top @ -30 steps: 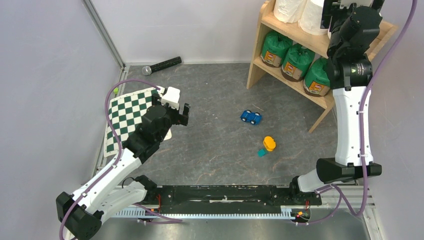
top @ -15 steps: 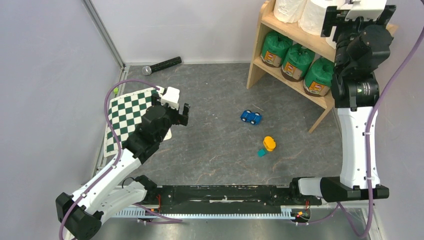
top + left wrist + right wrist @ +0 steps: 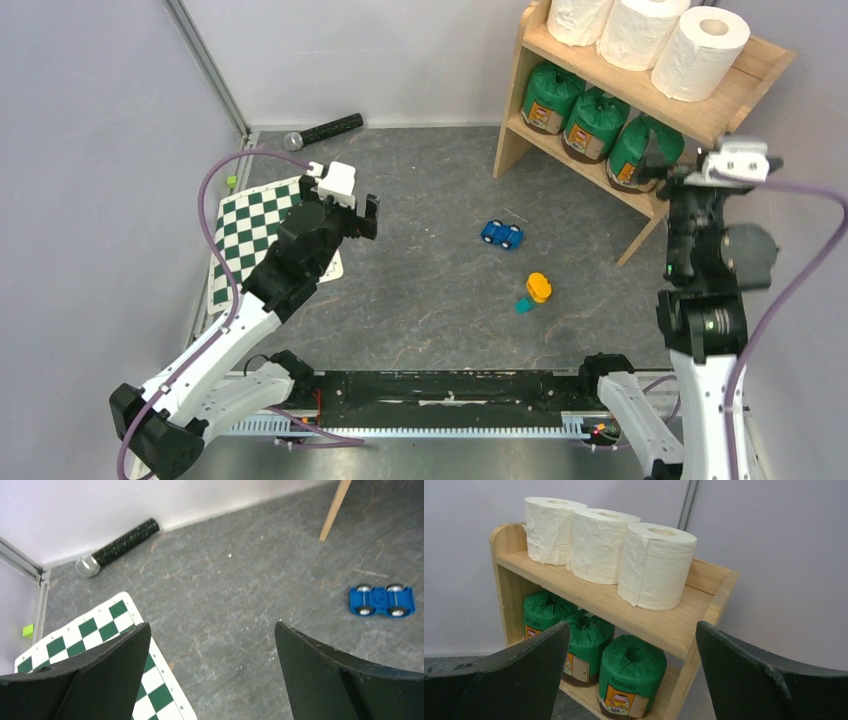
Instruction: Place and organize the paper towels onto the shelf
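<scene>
The wooden shelf [image 3: 738, 100] stands at the back right. Three white rolls [image 3: 640, 30] stand in a row on its top tier, and three green-wrapped rolls [image 3: 593, 122] stand on its lower tier. All six show in the right wrist view: white rolls [image 3: 656, 565] above, green rolls [image 3: 631, 672] below, on the shelf [image 3: 684, 625]. My right gripper [image 3: 672, 172] [image 3: 633, 627] is open and empty, in front of the shelf's right end and clear of it. My left gripper [image 3: 350, 215] [image 3: 212, 630] is open and empty above the floor by the mat.
A black microphone [image 3: 325, 130] [image 3: 120, 540] lies by the back wall. A green-white checkerboard mat [image 3: 255, 225] [image 3: 95, 635] lies at the left. A blue toy car [image 3: 502, 234] [image 3: 382, 600] and an orange-teal toy [image 3: 537, 288] lie mid-floor.
My right arm has drawn back and down from the top tier, leaving the third white roll standing at its right end. My left arm has shifted only slightly.
</scene>
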You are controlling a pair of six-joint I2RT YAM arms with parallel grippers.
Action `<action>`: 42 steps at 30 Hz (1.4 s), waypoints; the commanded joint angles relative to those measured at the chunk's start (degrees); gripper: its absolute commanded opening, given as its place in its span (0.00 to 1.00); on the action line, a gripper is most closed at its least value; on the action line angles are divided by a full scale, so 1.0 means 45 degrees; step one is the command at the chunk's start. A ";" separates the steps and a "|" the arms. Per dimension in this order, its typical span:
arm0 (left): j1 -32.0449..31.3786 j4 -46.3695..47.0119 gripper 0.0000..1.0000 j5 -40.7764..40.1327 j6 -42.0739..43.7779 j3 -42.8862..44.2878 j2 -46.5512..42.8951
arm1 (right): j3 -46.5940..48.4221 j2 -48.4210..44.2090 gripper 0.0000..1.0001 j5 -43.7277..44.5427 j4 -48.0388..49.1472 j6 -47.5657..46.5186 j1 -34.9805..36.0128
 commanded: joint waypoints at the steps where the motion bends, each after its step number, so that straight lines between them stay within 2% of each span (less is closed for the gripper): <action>1: -0.0075 0.1219 0.99 -0.0064 0.0626 0.1268 0.0397 | -0.2275 -0.2054 0.98 -0.0511 0.1418 0.0091 -0.0035; 9: -0.0062 0.1516 0.99 -0.1117 0.1471 0.1619 -0.0178 | -0.5696 -0.5983 0.98 -0.0223 0.0261 0.0895 -0.0034; 19: -0.0063 0.0662 1.00 -0.2469 0.1297 0.0581 -0.3217 | -0.6260 -0.8201 0.98 0.1983 -0.1019 0.0618 -0.0026; 24: -0.0062 0.0273 1.00 -0.2524 0.0848 0.0414 -0.4831 | -0.6200 -0.8499 0.98 0.2495 -0.1239 0.0726 -0.0034; 32: -0.0062 -0.0150 1.00 -0.3126 0.0546 0.0687 -0.6378 | -0.6086 -0.8789 0.98 0.3160 -0.1319 0.0825 -0.0035; 42: -0.0065 -0.0093 1.00 -0.3526 0.0636 0.0530 -0.6887 | -0.5969 -0.8676 0.98 0.3749 -0.1317 0.0834 -0.0026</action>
